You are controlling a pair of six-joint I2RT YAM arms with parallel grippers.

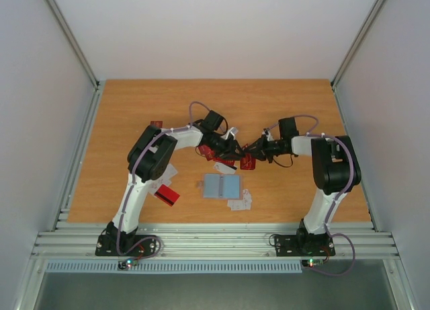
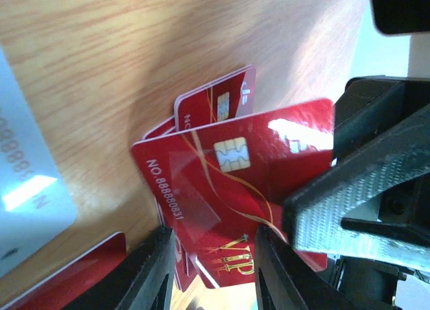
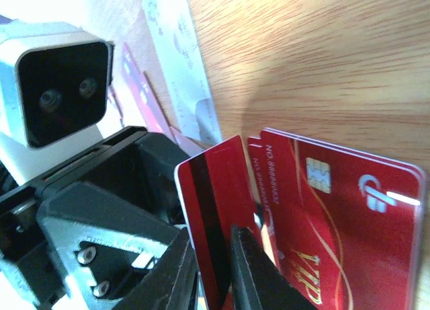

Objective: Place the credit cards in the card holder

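Observation:
The card holder [image 1: 221,185] lies open on the table, its light blue-grey inside up, just in front of both grippers. Above it the two grippers meet tip to tip. My left gripper [image 2: 213,237] is part open around a red credit card [image 2: 228,182] with gold VIP lettering, above a fanned stack on the wood. My right gripper [image 3: 213,239] is closing on one red card with a black stripe [image 3: 215,209] at the edge of that stack. The rest of the stack [image 3: 336,216] fans out to its right. The right gripper's padded finger [image 2: 363,196] shows beside the stack.
Loose cards lie around the holder: a red one [image 1: 166,196] to its left, white ones [image 1: 239,202] at its near right, another white one [image 1: 225,167] behind it. A red card [image 1: 156,124] sits farther back left. More cards [image 2: 27,169] lie under the left gripper.

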